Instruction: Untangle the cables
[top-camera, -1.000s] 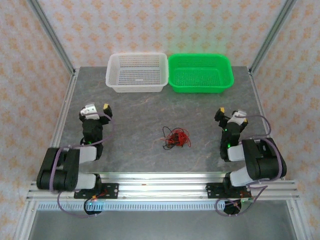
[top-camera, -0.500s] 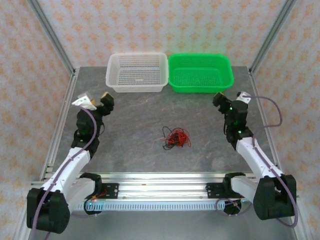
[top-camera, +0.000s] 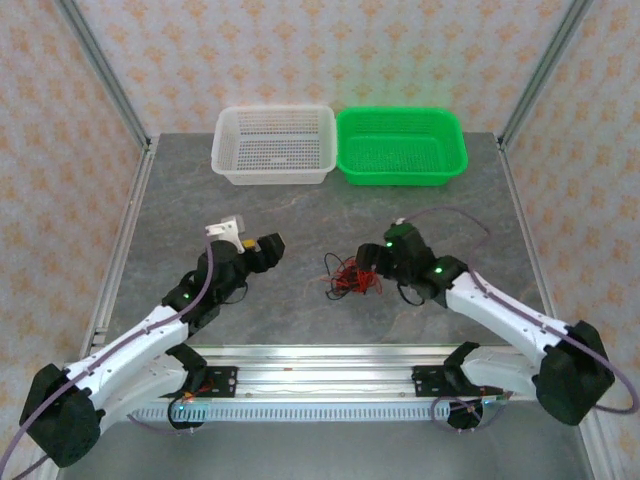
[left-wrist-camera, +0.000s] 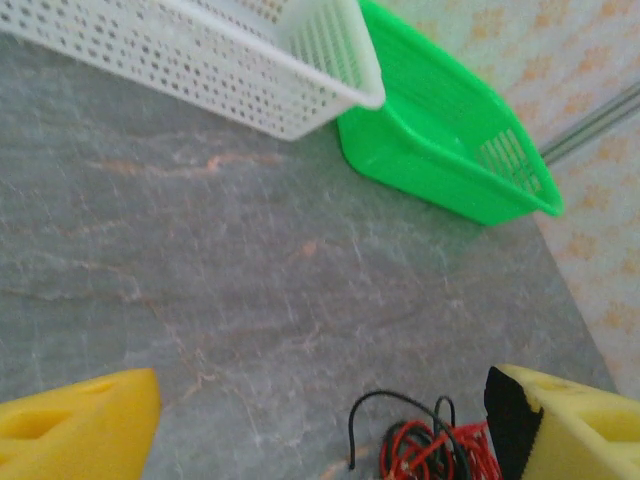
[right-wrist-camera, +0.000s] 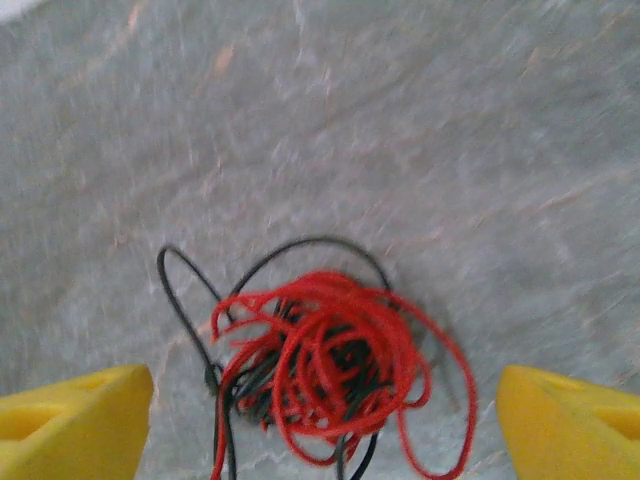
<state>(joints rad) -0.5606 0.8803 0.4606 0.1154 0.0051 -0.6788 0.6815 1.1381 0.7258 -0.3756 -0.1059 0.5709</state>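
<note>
The cables (top-camera: 350, 276) lie as one small tangle of thin red and black wires at the middle of the grey table. My right gripper (top-camera: 372, 262) hovers at the tangle's right edge. In the right wrist view the red and black cables (right-wrist-camera: 330, 365) sit between and below the wide yellow fingertips (right-wrist-camera: 70, 425) of the right gripper (right-wrist-camera: 320, 428), which is open and holds nothing. My left gripper (top-camera: 266, 248) is a short way left of the tangle, apart from it. In the left wrist view the left gripper (left-wrist-camera: 325, 430) is open, with the cables (left-wrist-camera: 414, 449) near its right fingertip (left-wrist-camera: 575, 420).
A white mesh basket (top-camera: 272, 180) and a green basket (top-camera: 400, 178) stand side by side at the table's far edge, also seen as the white basket (left-wrist-camera: 250, 95) and green basket (left-wrist-camera: 440, 150). Metal frame posts run along both table sides.
Both arms have swung in from the table's sides toward the middle. The right gripper now hangs over the tangle and the left one is close beside it. The cables have not moved.
</note>
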